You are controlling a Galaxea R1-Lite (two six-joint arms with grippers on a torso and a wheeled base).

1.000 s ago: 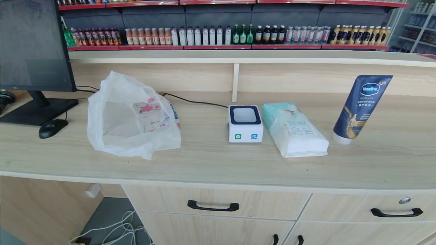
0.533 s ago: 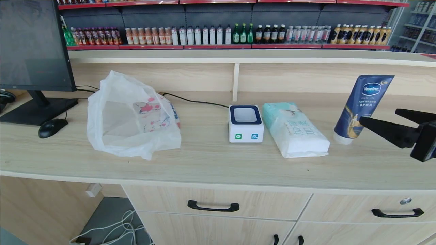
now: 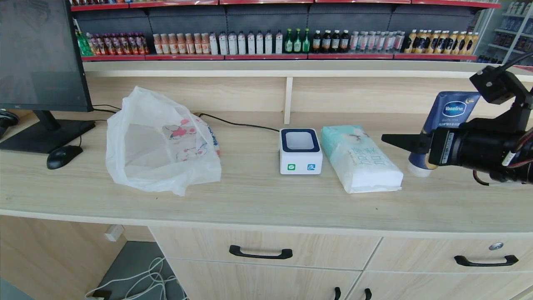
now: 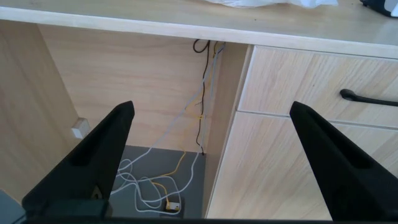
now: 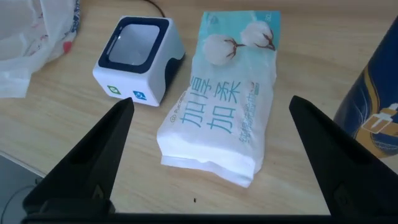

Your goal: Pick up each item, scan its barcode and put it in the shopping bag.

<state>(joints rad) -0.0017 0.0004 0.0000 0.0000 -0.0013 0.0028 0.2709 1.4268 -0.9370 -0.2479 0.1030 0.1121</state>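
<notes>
R grip (image 3: 406, 143): wide, near tube (image 3: 452, 109), facing tissues (image 3: 360, 160)
L grip (image 4: 211, 109): wide, below counter (image 4: 124, 18)
Bag (image 3: 160, 141): left of scanner (image 3: 300, 151)

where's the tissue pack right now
In the head view the tissue pack lies flat on the counter, right of centre, between the white scanner and the blue tube.

On surface (image 3: 266, 196), left to right: mouse (image 3: 62, 157), shopping bag (image 3: 160, 143), scanner (image 3: 300, 151), tissue pack (image 3: 360, 160), tube (image 3: 454, 109).
Monitor (image 3: 41, 54) behind mouse, at far left.
Tissue pack just beside scanner's right side.
Tube standing right of tissue pack, apart.
Cable (image 3: 241, 124) behind shopping bag, running to scanner.
Drawers (image 3: 260, 250) under surface.
</notes>
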